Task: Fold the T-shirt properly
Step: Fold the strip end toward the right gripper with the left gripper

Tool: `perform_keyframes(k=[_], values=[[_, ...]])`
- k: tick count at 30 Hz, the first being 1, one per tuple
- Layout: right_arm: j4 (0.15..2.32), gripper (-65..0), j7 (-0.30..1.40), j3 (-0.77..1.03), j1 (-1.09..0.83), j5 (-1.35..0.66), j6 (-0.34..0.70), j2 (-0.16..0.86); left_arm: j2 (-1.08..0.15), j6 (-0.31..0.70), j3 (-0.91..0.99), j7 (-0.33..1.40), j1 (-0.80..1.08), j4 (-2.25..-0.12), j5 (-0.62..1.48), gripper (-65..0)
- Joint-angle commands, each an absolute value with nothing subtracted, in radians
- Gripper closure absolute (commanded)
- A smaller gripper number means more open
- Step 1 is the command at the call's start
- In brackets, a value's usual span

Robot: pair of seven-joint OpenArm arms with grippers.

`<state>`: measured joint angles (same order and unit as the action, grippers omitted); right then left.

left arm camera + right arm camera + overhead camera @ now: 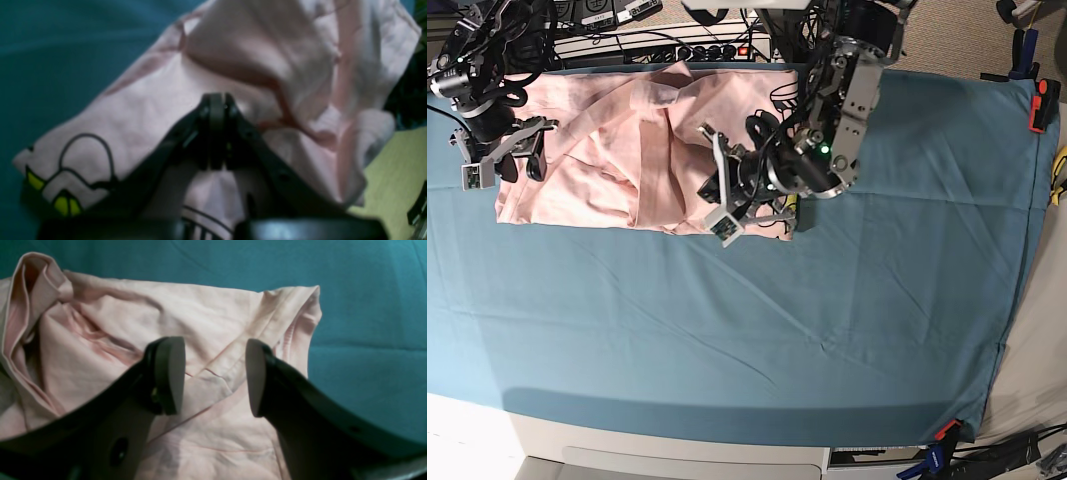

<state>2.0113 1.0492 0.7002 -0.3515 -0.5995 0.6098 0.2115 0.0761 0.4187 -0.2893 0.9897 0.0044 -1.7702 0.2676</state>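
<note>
The pale pink T-shirt (597,150) lies crumpled and partly folded at the back left of the teal cloth (727,330). Black and yellow print shows at its near edge in the left wrist view (66,173). My left gripper (710,187) is at the shirt's right edge. Its fingertips (217,103) are pressed together over the shirt (150,100), and I see no cloth between them. My right gripper (502,160) is at the shirt's left end. It is open (215,376) and empty, high above a seamed corner of the shirt (200,313).
Cables and electronics (657,40) run along the table's back edge. A red clamp (1037,105) holds the cloth at the right edge and another clamp (942,432) at the front right corner. A pale wooden surface (400,173) shows beyond the shirt.
</note>
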Motion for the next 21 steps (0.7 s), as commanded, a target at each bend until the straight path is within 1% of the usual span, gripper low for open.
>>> perform_keyframes(k=[1, 4, 11, 17, 21], values=[[2.029, -29.3, 1.019, 0.708, -0.349, -0.614, 0.609, 0.227, 0.090, 0.422, -0.292, 0.958, -0.008, -1.768, 0.275, 0.0], [2.029, -29.3, 1.019, 0.708, -0.349, -0.614, 0.609, 0.227, 0.097, 0.421, -0.307, 0.904, -0.015, -1.707, 0.241, 0.0], [2.029, -29.3, 1.019, 0.708, -0.349, -0.614, 0.609, 0.227, 0.152, 0.371, -0.398, 0.845, -0.082, -1.610, 0.179, 0.0], [2.029, -29.3, 1.017, 0.707, -0.349, -0.617, 0.609, 0.227, 0.157, 0.278, -0.552, 0.759, -0.176, -1.467, 0.123, 0.0], [2.029, -29.3, 1.015, 0.707, -0.349, -0.618, 0.609, 0.227, 0.157, 0.282, -0.607, 0.733, -0.217, -1.395, 0.115, 0.0]])
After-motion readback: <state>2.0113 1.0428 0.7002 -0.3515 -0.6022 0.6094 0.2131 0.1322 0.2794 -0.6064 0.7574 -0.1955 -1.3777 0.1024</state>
